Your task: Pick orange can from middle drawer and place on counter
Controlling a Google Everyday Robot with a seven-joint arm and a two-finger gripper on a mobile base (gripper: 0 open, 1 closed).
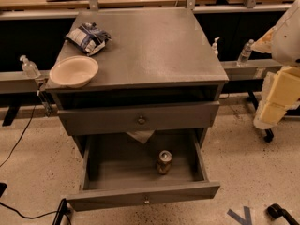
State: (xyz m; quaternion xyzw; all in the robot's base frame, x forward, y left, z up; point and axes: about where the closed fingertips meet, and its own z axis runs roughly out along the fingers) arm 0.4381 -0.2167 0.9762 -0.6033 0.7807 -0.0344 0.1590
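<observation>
The orange can (pixel 164 161) stands upright on the floor of the open middle drawer (pixel 140 198), right of centre, its silver top facing up. The drawer is pulled well out, its small pale knob at the front. The counter (pixel 154 46) is the grey top of the cabinet above it. White and yellowish segments of my arm (pixel 281 78) show at the right edge, well right of the cabinet and away from the can. The gripper itself is in view among them.
A pale bowl (pixel 73 71) sits at the counter's front left and a crumpled chip bag (pixel 87 37) behind it. The top drawer (pixel 140 118) is closed. Clear bottles (pixel 244 53) stand on side rails. Cables lie on the floor at left.
</observation>
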